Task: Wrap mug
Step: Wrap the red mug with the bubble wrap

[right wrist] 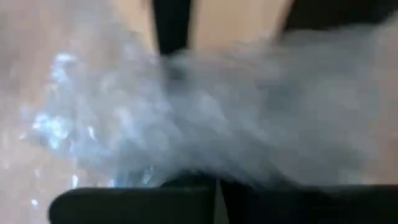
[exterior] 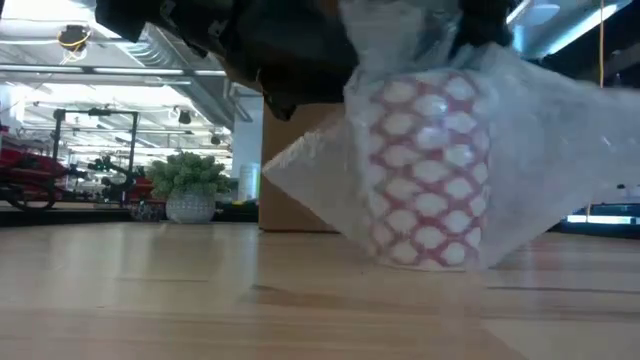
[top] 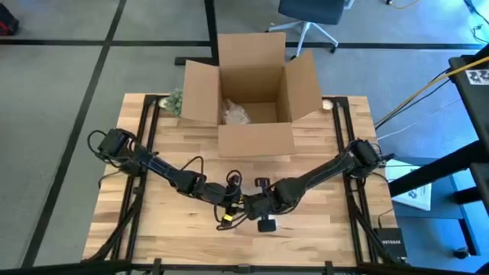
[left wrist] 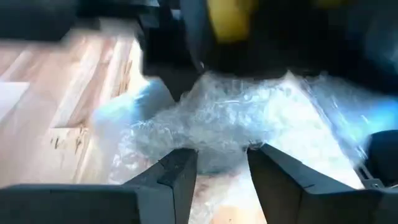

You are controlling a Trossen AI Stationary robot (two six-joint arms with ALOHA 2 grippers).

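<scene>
One mug [exterior: 430, 170], one bubble wrap sheet [exterior: 540, 150], one cardboard box [top: 252, 95], two arms

Both arms inward (left fingers [left wrist: 180, 177] parted, right shut)

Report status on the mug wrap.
Left tool open at the bubble wrap. Right tool shut on bubble wrap. Mug upright, wrap draped over it. Nothing blocking.

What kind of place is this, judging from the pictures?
Probably a robotics lab or workshop: a wooden table stands on a grey taped floor, an office chair waits behind the cardboard box, and the low view shows bright ceiling lights and equipment racks.
</scene>
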